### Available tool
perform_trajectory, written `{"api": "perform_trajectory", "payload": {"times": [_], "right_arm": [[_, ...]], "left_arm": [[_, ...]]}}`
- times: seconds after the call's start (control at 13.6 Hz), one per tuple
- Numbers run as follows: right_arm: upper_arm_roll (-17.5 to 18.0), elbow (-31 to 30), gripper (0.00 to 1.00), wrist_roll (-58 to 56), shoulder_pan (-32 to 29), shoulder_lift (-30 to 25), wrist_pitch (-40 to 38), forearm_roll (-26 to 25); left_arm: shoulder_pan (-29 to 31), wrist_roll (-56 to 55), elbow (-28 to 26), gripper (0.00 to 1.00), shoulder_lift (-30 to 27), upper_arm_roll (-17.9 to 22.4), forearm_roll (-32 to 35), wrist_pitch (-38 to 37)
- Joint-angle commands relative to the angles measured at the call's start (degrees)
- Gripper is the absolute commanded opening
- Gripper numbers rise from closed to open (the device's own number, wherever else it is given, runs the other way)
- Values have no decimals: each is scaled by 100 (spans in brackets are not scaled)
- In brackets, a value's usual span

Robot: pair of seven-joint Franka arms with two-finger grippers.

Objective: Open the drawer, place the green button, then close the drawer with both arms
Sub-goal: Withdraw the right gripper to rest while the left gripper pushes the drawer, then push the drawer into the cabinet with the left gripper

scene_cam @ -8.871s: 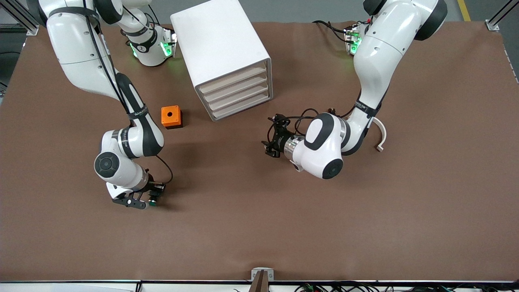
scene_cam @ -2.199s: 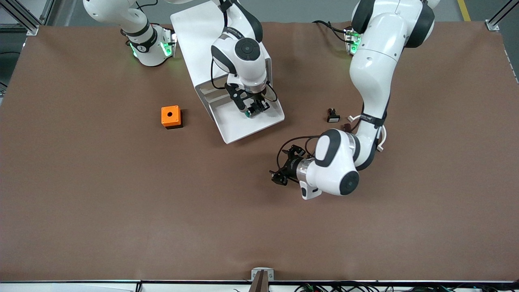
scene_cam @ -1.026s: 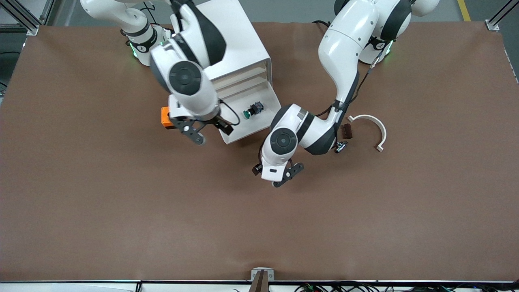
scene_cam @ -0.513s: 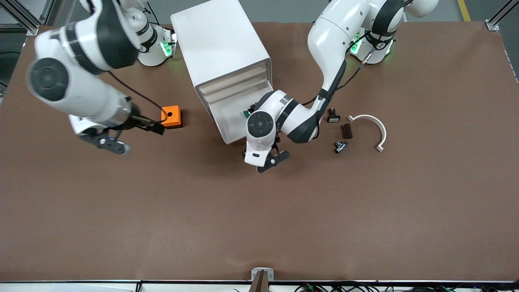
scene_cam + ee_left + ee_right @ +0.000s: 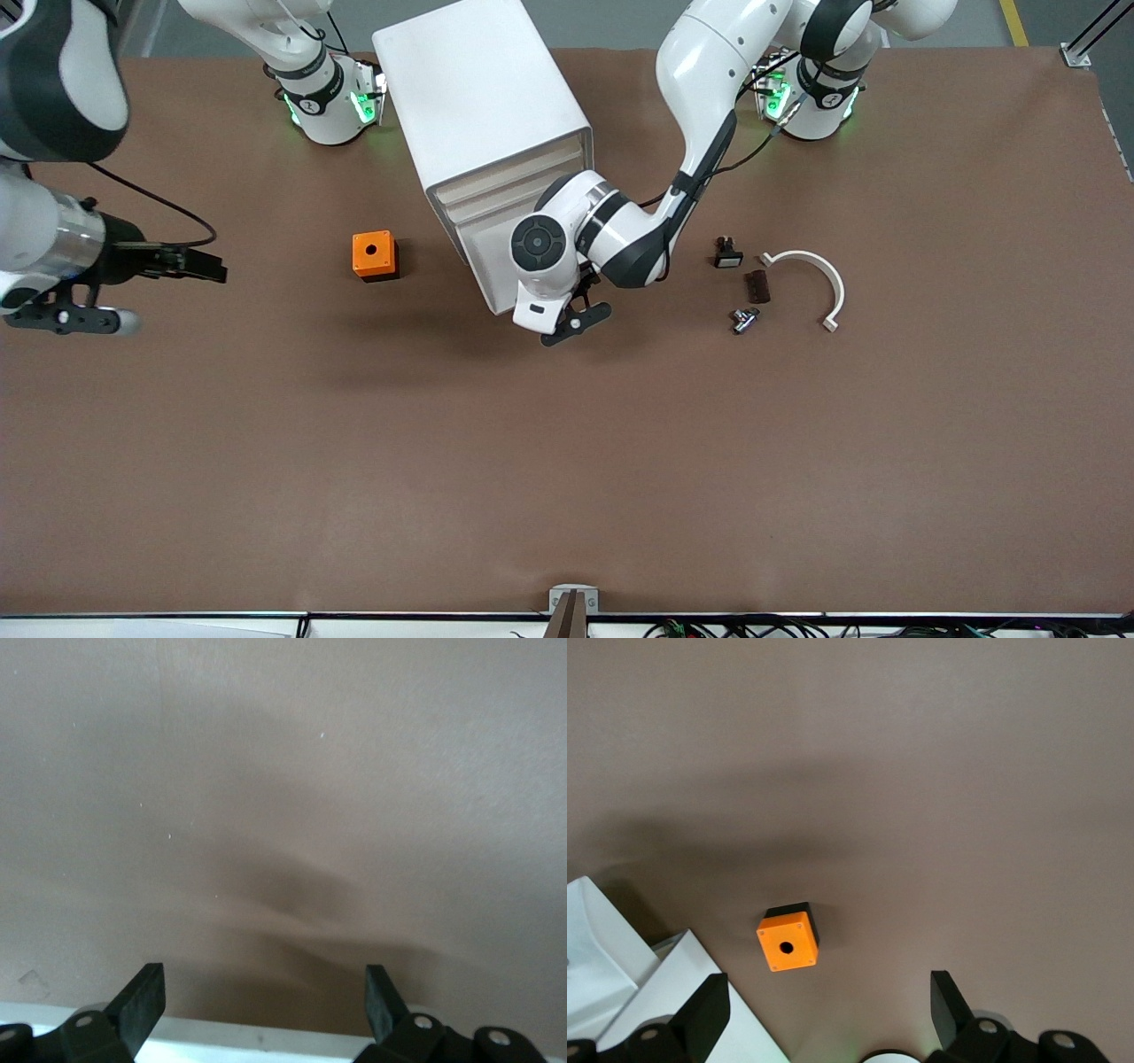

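The lowest drawer (image 5: pixel 483 266) of the white cabinet (image 5: pixel 478 89) stands pulled out. My left arm's wrist covers most of the tray, and the button is hidden under it. My left gripper (image 5: pixel 567 321) is open and empty, low at the drawer's front edge. That edge shows as a white strip (image 5: pixel 266 1036) between its fingers in the left wrist view, where the gripper (image 5: pixel 261 988) faces bare table. My right gripper (image 5: pixel 175 299) is open and empty, raised high over the table toward the right arm's end. The right wrist view shows it (image 5: pixel 828 992) above the table beside the cabinet (image 5: pixel 700 1014).
An orange cube with a hole (image 5: pixel 374 255) sits beside the cabinet toward the right arm's end; it also shows in the right wrist view (image 5: pixel 787 942). Toward the left arm's end lie a small black switch (image 5: pixel 726 256), a brown piece (image 5: pixel 756 285), a silver piece (image 5: pixel 742 319) and a white curved piece (image 5: pixel 811 270).
The right gripper set the button in the drawer, let go, and swung up and away toward its end of the table. The left gripper moved in to the drawer's front edge.
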Motion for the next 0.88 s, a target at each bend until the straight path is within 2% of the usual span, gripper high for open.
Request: {"api": "perform_trajectory", "payload": {"times": [0.0,0.51,0.81], "right_arm": [[120,72,100,-166,-116,-45,-90,-333],[137,273,100,-192,-239,8,-99,-369],[137,291,100,-579,-388,17,-81,-413]], "left_arm": [[-55,-75,-363,99,-243,37,233,13],[-143,-83,-495,99,-481,-270,163,13],[-143,-101,-636,99,-472,-464,146,57]]}}
